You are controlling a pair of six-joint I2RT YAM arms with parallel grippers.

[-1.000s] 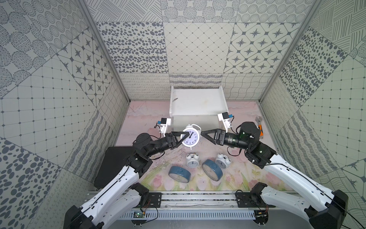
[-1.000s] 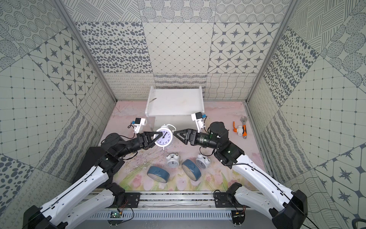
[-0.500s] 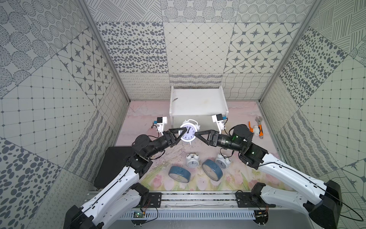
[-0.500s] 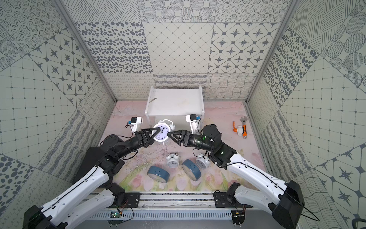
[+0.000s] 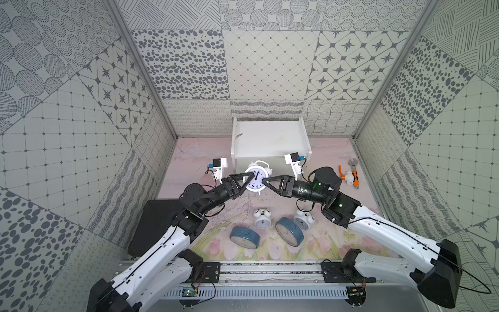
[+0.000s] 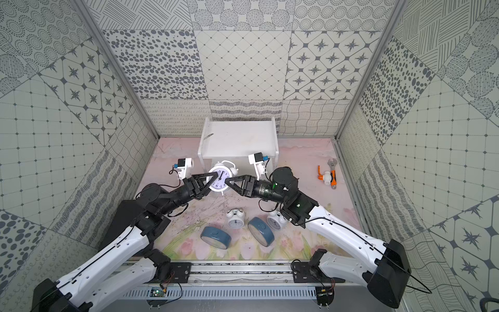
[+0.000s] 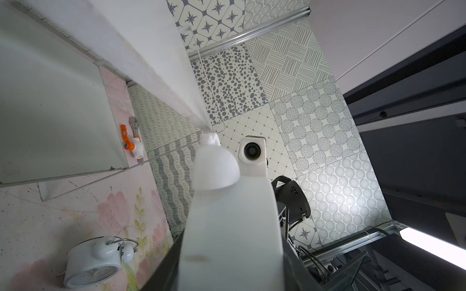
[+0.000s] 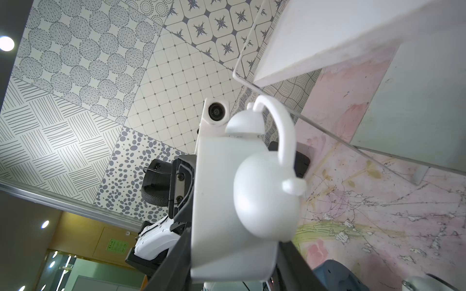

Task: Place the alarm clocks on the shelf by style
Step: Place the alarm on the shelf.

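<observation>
Currently the left gripper point(image 5: 249, 179) is pinched on the held twin-bell clock point(image 5: 256, 185). One finger lies across the dial; the other is hidden behind the case. This clock is off the surface point(image 5: 332, 151), dial turned up toward the top cameras, bells and handle pointing away from both arms.

Right gripper point(image 5: 266, 181): its tip meets the opposite edge of the same clock in both top views. In the right wrist view the white case point(image 8: 264, 196) sits between the two dark fingers. Whether they press on it, I cannot tell.

Shelf point(image 5: 270, 137): just beyond both gripper tips. Its front edge is close to the held clock's handle, and no contact is visible.

Back from the grippers toward the arm bases, all on the surface:
- middle twin-bell clock point(image 5: 262, 220), dial up, behind the held clock;
- right twin-bell clock point(image 5: 303, 221), under the right gripper's wrist, just beside the right blue clock point(image 5: 289, 234);
- left blue clock point(image 5: 244, 237), nearer the bases, close to the middle twin-bell clock.

Left wrist view: held clock's case and one bell point(image 7: 216, 166) fill the centre, with one twin-bell clock point(image 7: 93, 262) on the surface below.

Orange-and-white tool point(image 5: 349, 177): on the surface, well off the right gripper's outer side.
</observation>
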